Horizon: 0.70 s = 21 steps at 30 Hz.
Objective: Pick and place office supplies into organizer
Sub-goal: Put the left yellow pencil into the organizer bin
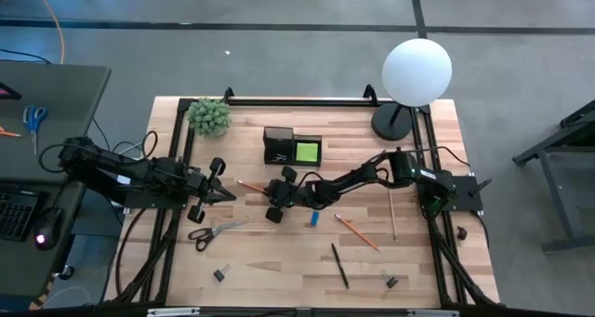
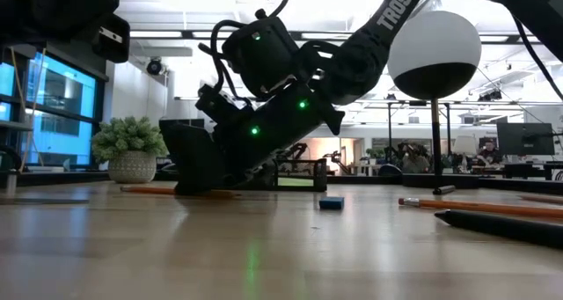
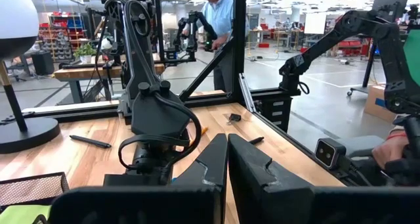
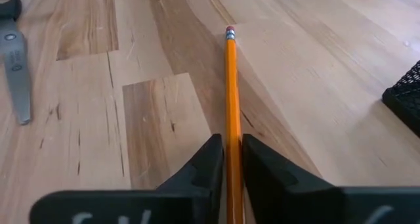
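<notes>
Top view of the wooden desk [image 1: 279,261]. The right gripper [image 1: 263,189] reaches low across the middle of the desk, its fingers [image 4: 209,159] closing around an orange pencil [image 4: 231,92] that lies flat on the wood, eraser end pointing away from the wrist. The left gripper [image 1: 226,194] hovers just beside it, over the left half of the desk, fingers [image 3: 262,175] pressed together and holding nothing.

The black organizer [image 1: 292,146] stands behind the right gripper toward the far edge; a lime-green sticky-note pad [image 1: 307,152] sits in its right-hand compartment. Black-handled scissors [image 1: 214,231] lie near the left gripper. A small blue block [image 1: 315,219] lies just beside the right arm, with a second orange pencil [image 1: 358,231] and a wooden pencil [image 1: 392,215] farther right. A dark pen [image 1: 339,265] and two binder clips [image 1: 221,274] [image 1: 390,281] lie near the front edge. A green plant [image 1: 209,116] and a white globe lamp [image 1: 416,72] occupy the far corners.
</notes>
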{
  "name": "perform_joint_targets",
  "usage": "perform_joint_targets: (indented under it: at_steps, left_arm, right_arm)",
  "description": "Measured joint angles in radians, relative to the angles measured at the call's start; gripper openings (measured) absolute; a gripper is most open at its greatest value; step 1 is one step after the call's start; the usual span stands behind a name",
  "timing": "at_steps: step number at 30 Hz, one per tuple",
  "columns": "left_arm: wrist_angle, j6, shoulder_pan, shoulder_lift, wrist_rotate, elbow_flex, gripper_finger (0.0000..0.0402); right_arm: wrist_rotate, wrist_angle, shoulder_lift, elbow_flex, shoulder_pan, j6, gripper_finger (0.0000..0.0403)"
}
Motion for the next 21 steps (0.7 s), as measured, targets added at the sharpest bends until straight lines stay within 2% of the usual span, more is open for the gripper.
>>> perform_joint_targets:
  at_steps: [16,21]
  left_arm:
    - [0.005,0.0,0.0,0.0,0.0,0.0,0.0005]
    - [0.004,0.0,0.0,0.0,0.0,0.0,0.0005]
  right_arm:
    - [0.049,0.04,0.019,0.0,0.001,-0.039,0.0008]
    - [0.065,0.132,0.021,-0.005,0.01,-0.063,0.0008]
